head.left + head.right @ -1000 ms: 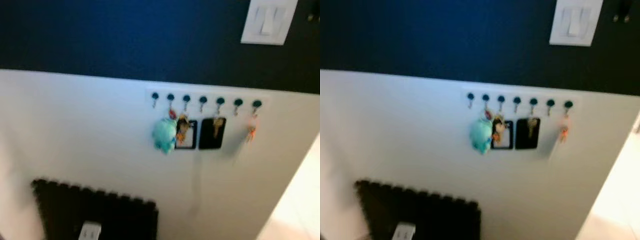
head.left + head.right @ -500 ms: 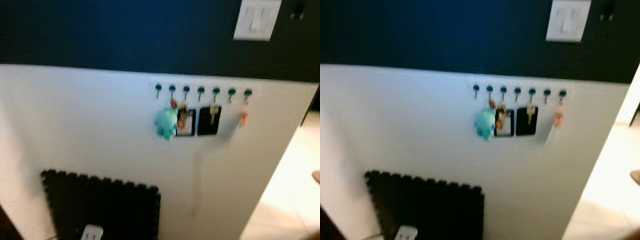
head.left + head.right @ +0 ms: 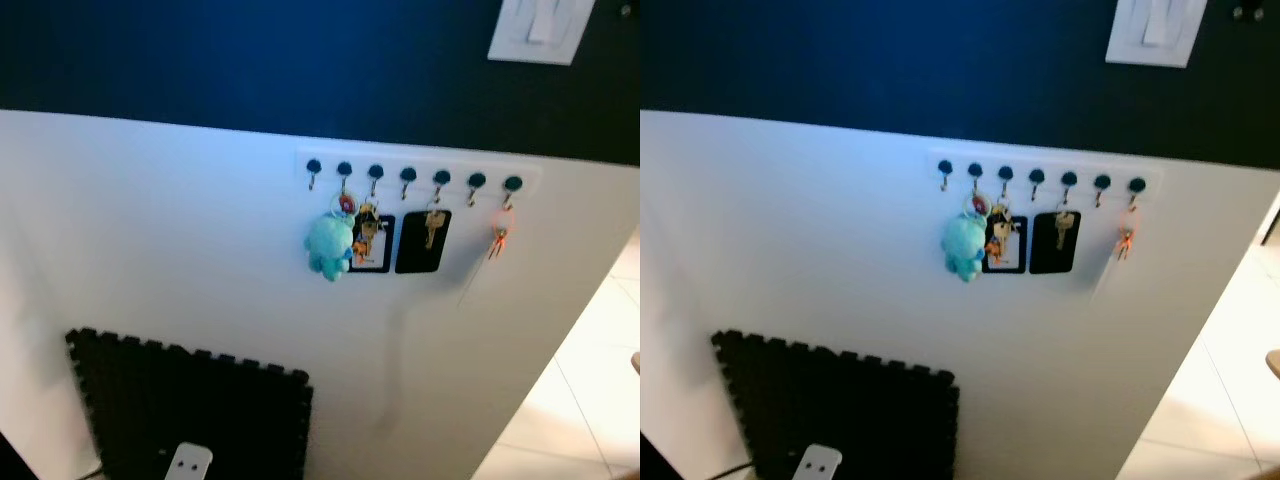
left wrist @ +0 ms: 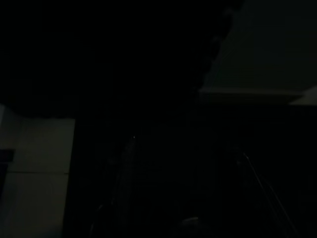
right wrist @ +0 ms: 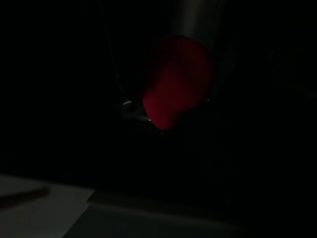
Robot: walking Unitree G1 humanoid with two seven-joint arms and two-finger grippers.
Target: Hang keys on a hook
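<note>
The right gripper (image 5: 173, 106), its finger state unreadable in the dark, carries a red tag (image 5: 176, 79); the hook rail (image 3: 410, 178) lies ahead, above.

Matt white wall (image 3: 180, 230), fuzzy teal plush charm (image 3: 328, 246), shiny metal key (image 3: 431, 228), matt black foam mat (image 3: 190, 410), glossy white light switch (image 3: 541, 30)

Little of the robot's body can be made out: in the dark right wrist view, faint metallic glints and a pale grey cylindrical part (image 5: 198, 20) are seen.
</note>
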